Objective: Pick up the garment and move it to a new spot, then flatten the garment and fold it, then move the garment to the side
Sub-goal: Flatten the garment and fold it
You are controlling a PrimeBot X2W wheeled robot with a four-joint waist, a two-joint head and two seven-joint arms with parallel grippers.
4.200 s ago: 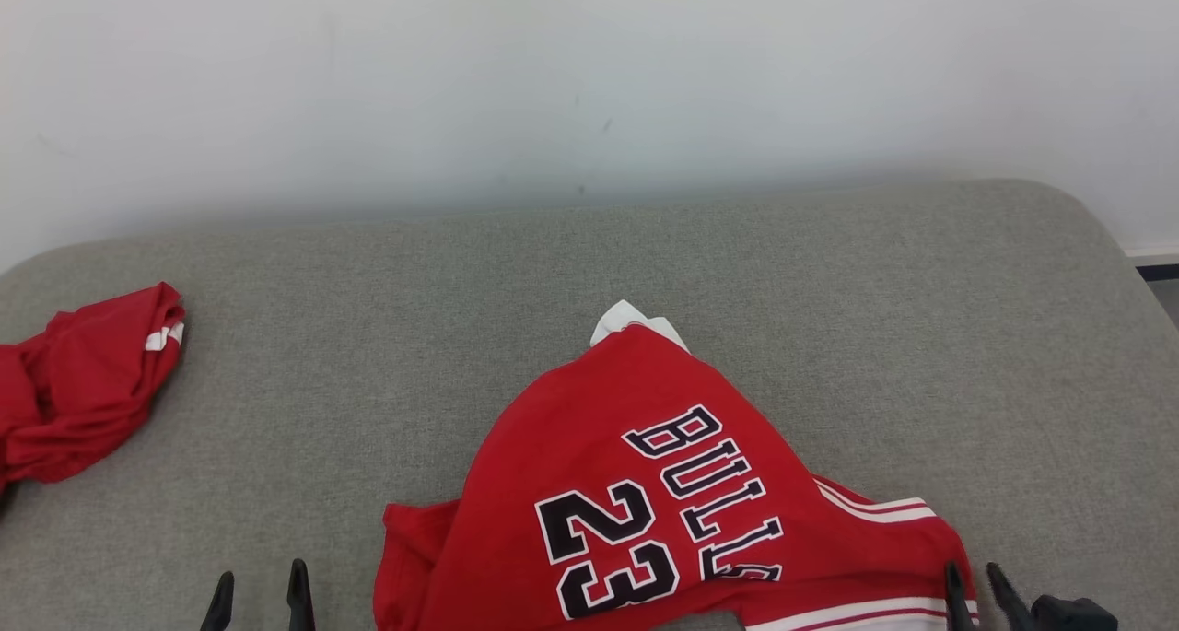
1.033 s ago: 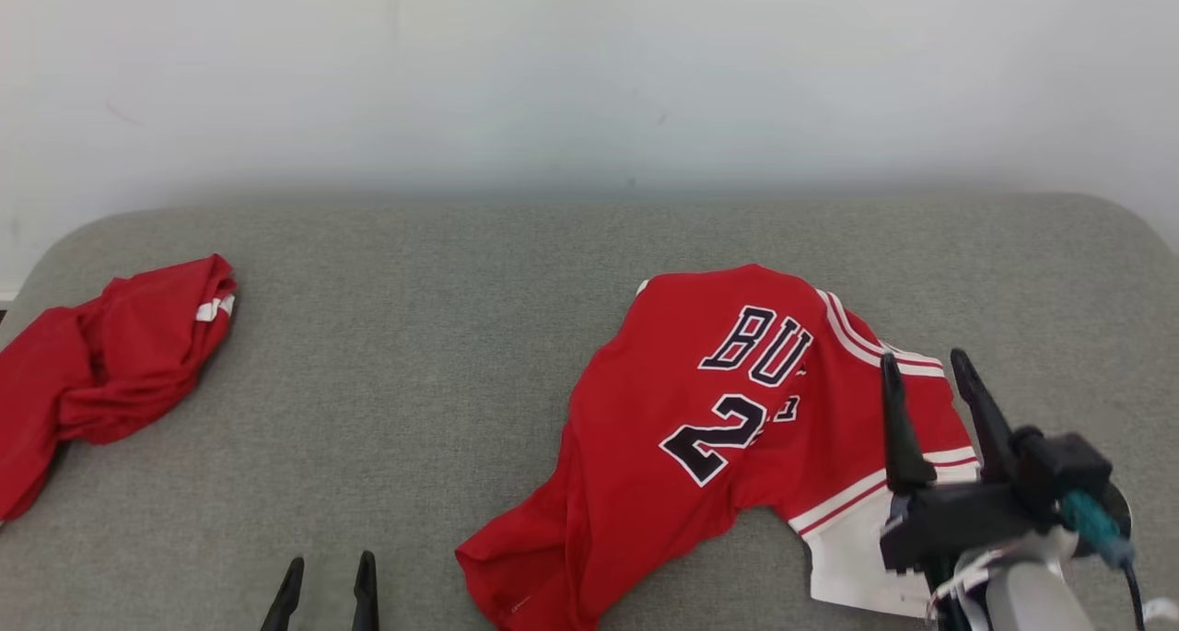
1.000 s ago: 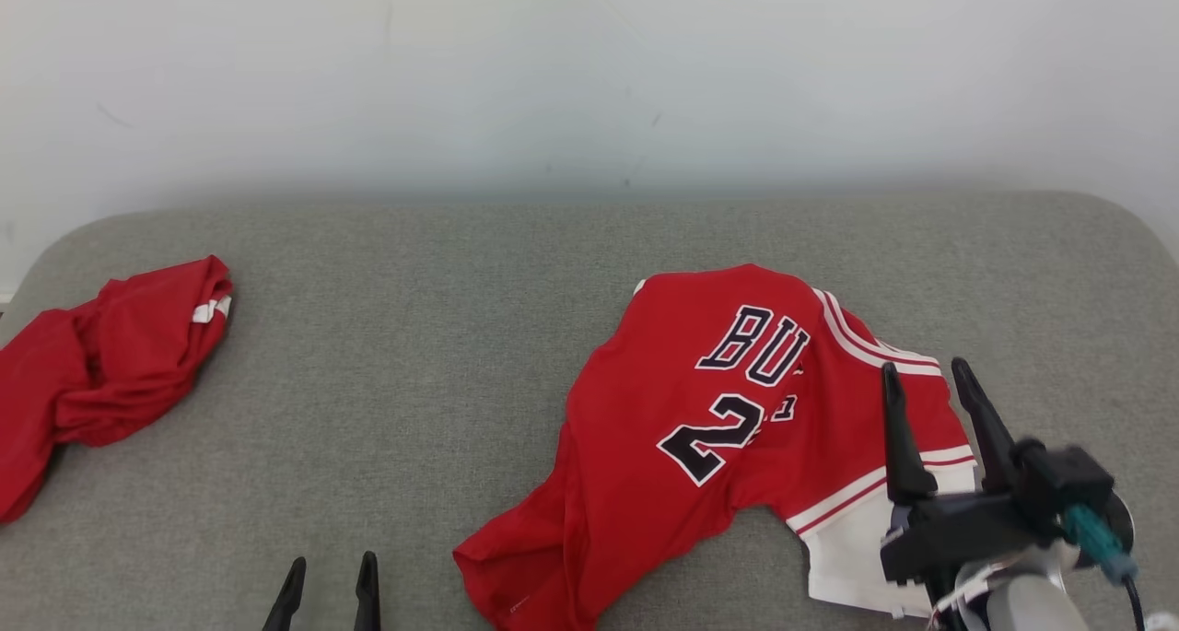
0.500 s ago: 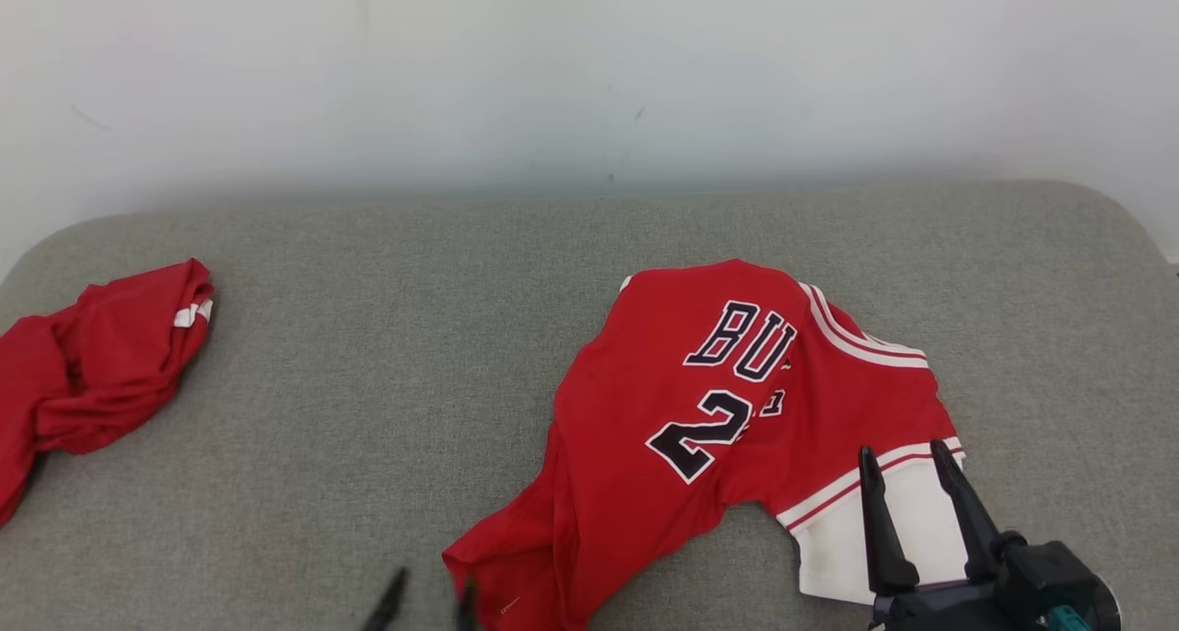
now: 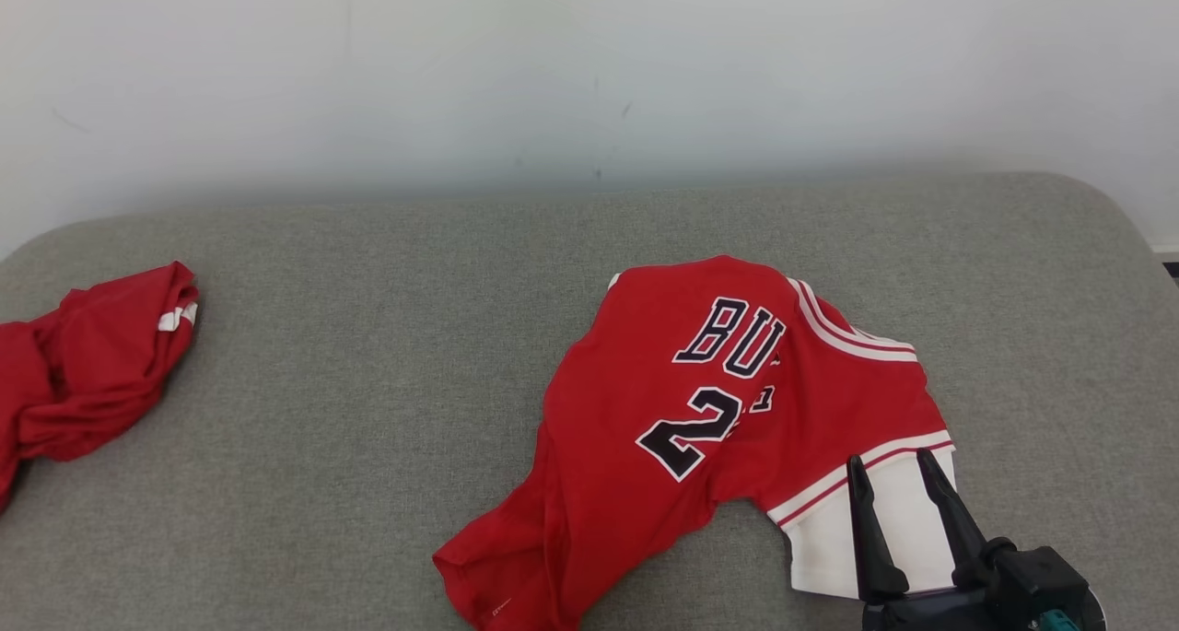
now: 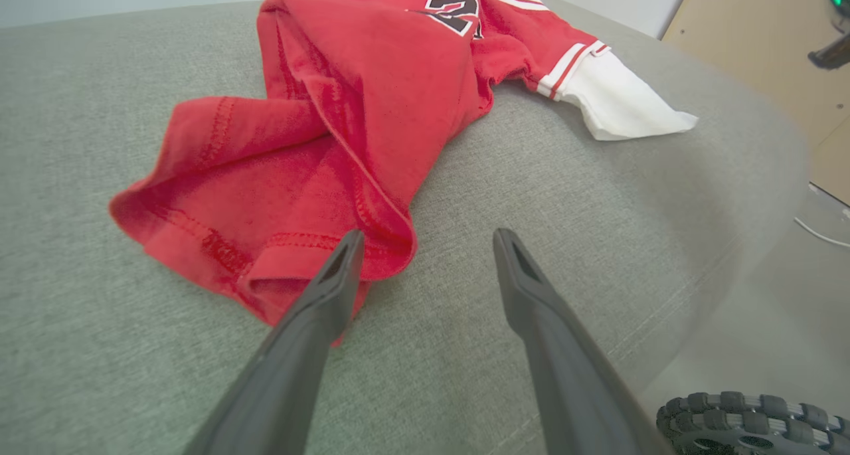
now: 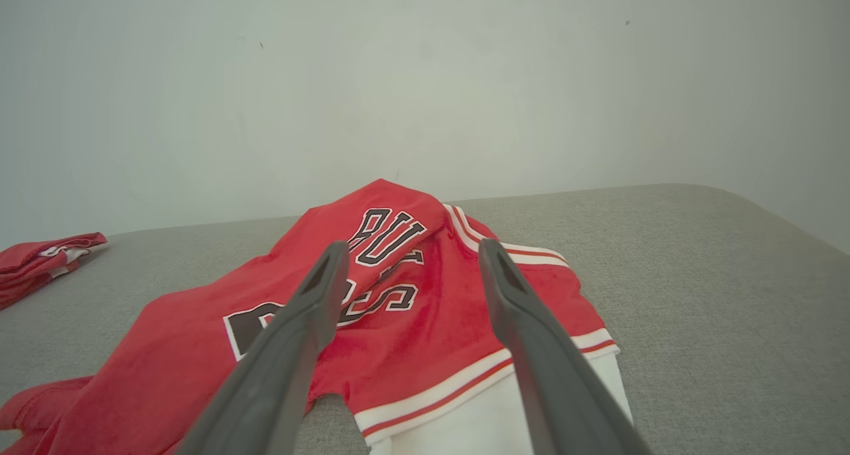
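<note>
The garment [image 5: 700, 428] is a red jersey with dark lettering and white trim. It lies crumpled on the grey cushion [image 5: 368, 355], right of centre. My right gripper [image 5: 889, 462] stands open at the lower right, its fingers over the jersey's white part and holding nothing. The right wrist view looks along that open right gripper [image 7: 412, 244] above the jersey [image 7: 425, 309]. In the left wrist view my left gripper [image 6: 428, 236] is open and low over the cushion, one fingertip [image 6: 348, 246] at the folded red hem [image 6: 265, 242], with no cloth between the fingers.
A second red garment [image 5: 83, 364] lies bunched at the cushion's far left. A pale wall rises behind. The left wrist view shows the cushion's rounded edge [image 6: 730, 242], the floor beyond it, a tan board [image 6: 764, 43] and a black wheel [image 6: 744, 422].
The jersey now lies farther from the near edge than at first. Over the last second the right gripper stayed almost still over the jersey and the left slid right towards its hem; the camera shifted.
</note>
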